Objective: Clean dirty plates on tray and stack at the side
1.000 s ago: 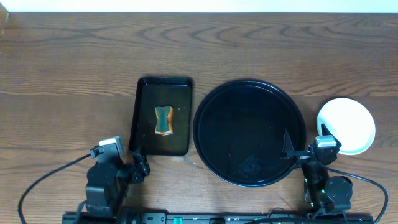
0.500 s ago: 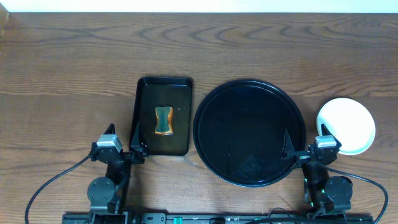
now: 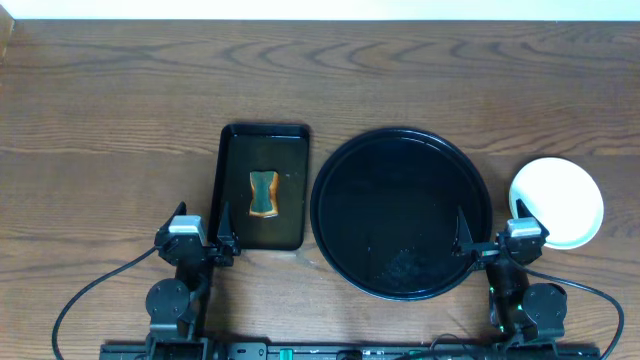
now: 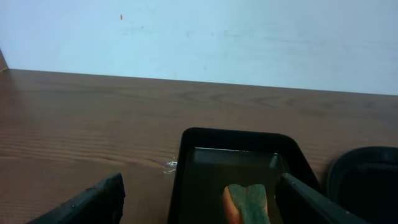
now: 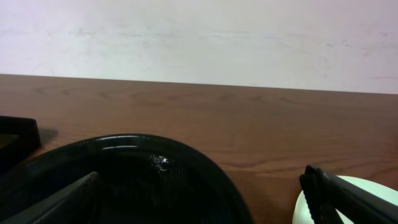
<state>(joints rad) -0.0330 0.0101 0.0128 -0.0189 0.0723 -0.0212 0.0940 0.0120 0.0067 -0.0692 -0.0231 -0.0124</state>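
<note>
Left arm [image 3: 172, 298] and right arm [image 3: 522, 300] sit retracted, jaws spread wide.

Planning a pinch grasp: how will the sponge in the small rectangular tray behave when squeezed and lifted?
The sponge probably squashes easily; its waisted shape suits a pinch. It appears to sit in liquid in the rectangular tray, so it is likely heavier than dry, dripping, perhaps slippery.

The tray [image 3: 400, 205] is glossy black, plates [image 3: 556, 200] white, sponge [image 3: 263, 193] seemingly orange and green.
</note>
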